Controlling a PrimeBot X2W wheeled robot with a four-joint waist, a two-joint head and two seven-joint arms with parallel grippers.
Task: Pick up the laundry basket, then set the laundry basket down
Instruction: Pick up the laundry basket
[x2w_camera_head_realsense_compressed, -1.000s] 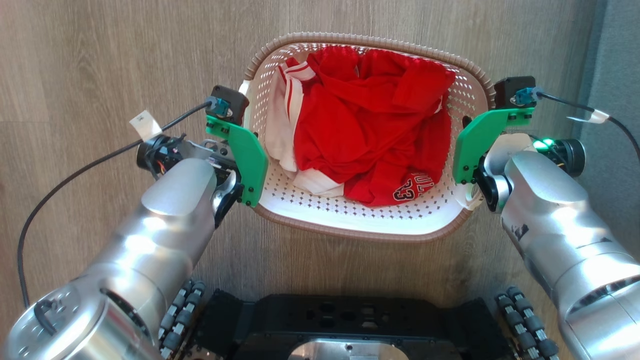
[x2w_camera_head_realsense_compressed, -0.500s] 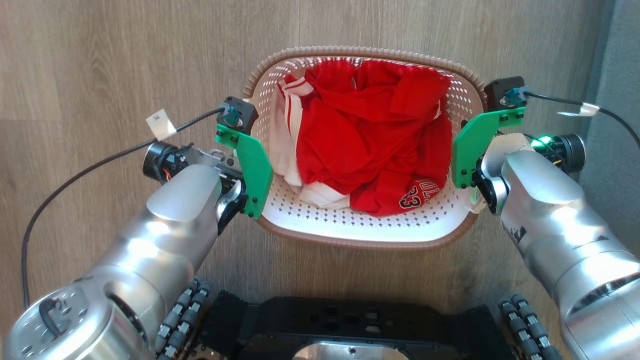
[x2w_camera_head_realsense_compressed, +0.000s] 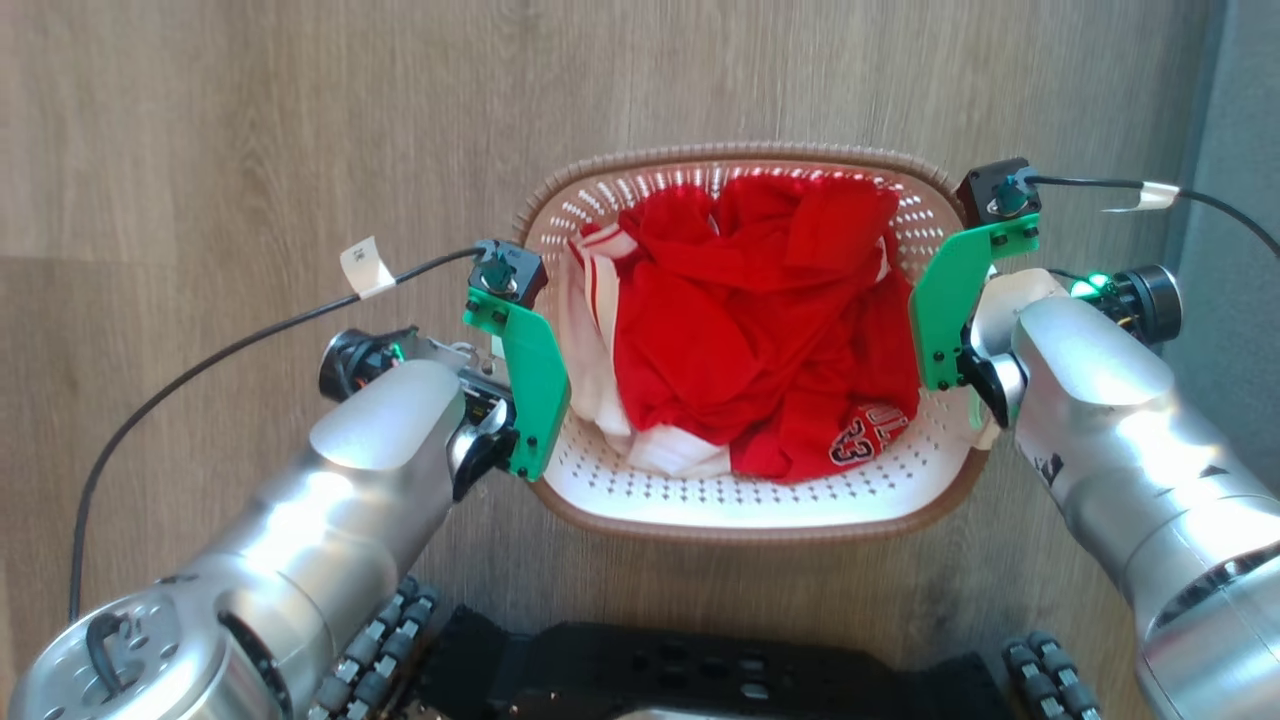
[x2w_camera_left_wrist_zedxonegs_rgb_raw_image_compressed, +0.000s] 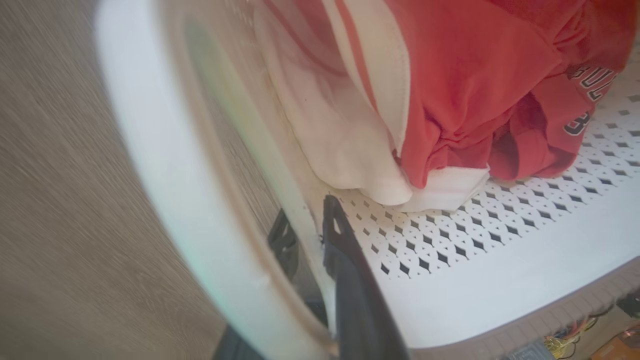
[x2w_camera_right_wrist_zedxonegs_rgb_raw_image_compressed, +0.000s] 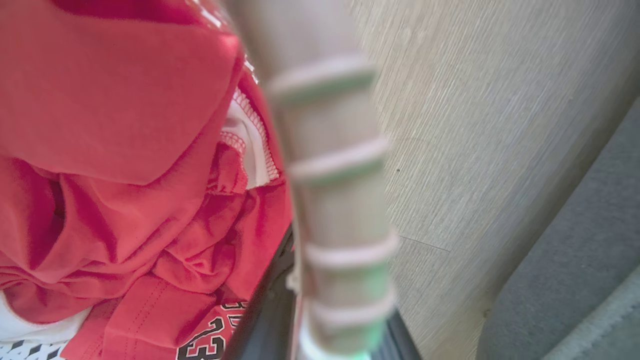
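**Basket gripped at both sides over a wooden floor**

Head view: the laundry basket (x2w_camera_head_realsense_compressed: 745, 512) sat in the middle of the frame, just above the black robot base (x2w_camera_head_realsense_compressed: 700, 680) at the bottom edge. Wooden floor (x2w_camera_head_realsense_compressed: 250, 150) lay all around it. Red clothes (x2w_camera_head_realsense_compressed: 760, 330) filled most of the basket, and a white garment (x2w_camera_head_realsense_compressed: 592, 340) lay along its left side. A green bracket (x2w_camera_head_realsense_compressed: 533, 385) on the left arm covered the basket's left rim. A second green bracket (x2w_camera_head_realsense_compressed: 945, 300) on the right arm covered the right rim, so the fingers were hidden in this view. A black cable (x2w_camera_head_realsense_compressed: 230, 345) ran off to the left. A grey strip (x2w_camera_head_realsense_compressed: 1245, 200) ran down the right edge. Whether the basket touched the floor could not be told.

Left wrist view: the left gripper (x2w_camera_left_wrist_zedxonegs_rgb_raw_image_compressed: 307, 227) was clamped on the basket's side wall. One dark finger (x2w_camera_left_wrist_zedxonegs_rgb_raw_image_compressed: 350, 290) lay inside against the perforated wall and the other outside, behind the white handle (x2w_camera_left_wrist_zedxonegs_rgb_raw_image_compressed: 175, 175). The white garment and red clothes lay just beyond the fingertip, at upper right.

Right wrist view: the right gripper (x2w_camera_right_wrist_zedxonegs_rgb_raw_image_compressed: 325, 310) was closed on the blurred rim at bottom centre, one finger on each side. Red clothes lay on the left, and floor and the grey strip on the right.
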